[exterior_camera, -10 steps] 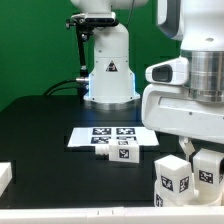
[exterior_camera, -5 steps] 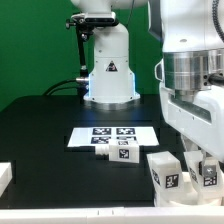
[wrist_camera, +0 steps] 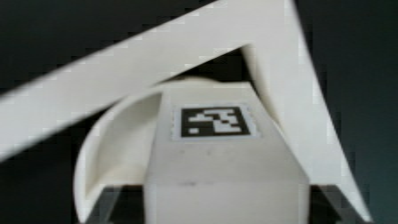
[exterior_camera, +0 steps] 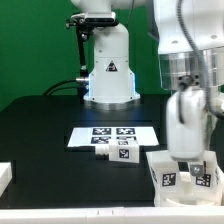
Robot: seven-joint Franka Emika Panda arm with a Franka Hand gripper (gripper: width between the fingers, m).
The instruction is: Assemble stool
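Stool leg straddled by my pincer, lower right of exterior frame, already clenched and being set in place.

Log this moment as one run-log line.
task: stool | gripper: low at two legs, gripping one | third leg: lying beside marker board

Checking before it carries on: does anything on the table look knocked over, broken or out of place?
Nothing looks broken or spilled. One stool leg lies flat at the near edge of the marker board, apart from the tagged white parts clustered at the exterior view's right. That looks like loose kit waiting, not a fault.
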